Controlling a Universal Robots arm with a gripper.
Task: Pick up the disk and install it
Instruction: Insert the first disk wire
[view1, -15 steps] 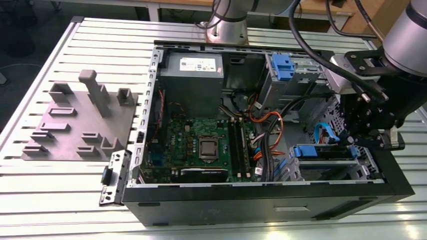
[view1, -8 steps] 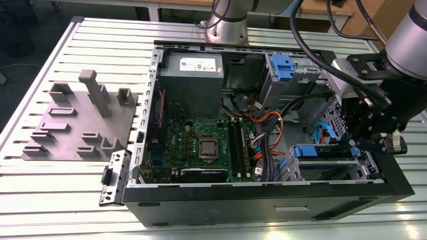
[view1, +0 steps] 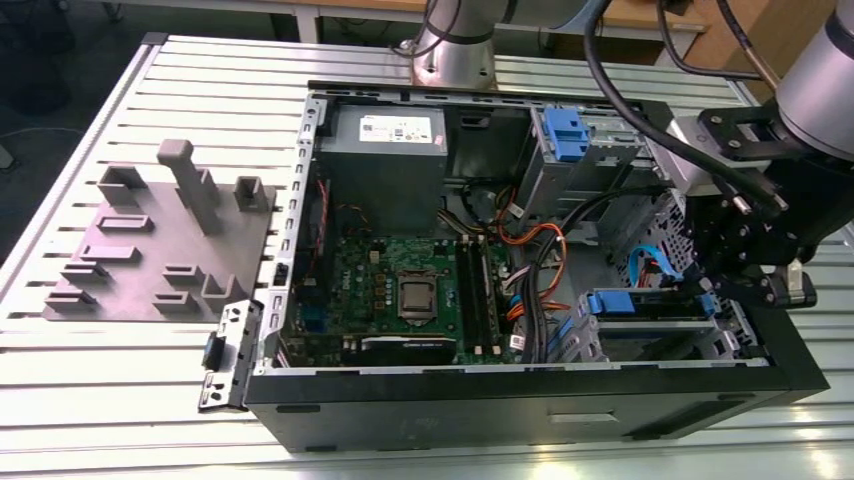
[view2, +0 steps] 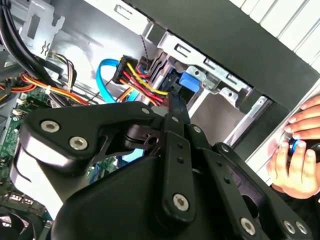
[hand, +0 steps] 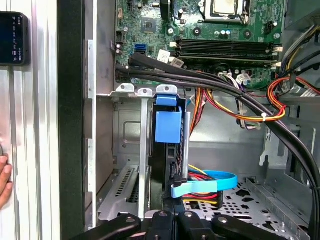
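Observation:
The disk stands on edge in a slot of the drive cage at the case's front corner, its bright blue carrier tab facing the motherboard. In the exterior view the disk's blue carrier shows in the cage on the exterior view's right. My gripper hangs right behind the disk's near edge, fingers shut together and not around it; I cannot tell if they touch it. In the second wrist view the gripper points at the blue carrier. From the exterior view the gripper sits above that cage.
An open computer case lies on a slatted table, with cable bundles and a blue data cable beside the cage. A second blue carrier is in the upper bay. A grey fixture plate lies outside. A person's hand rests outside the case wall.

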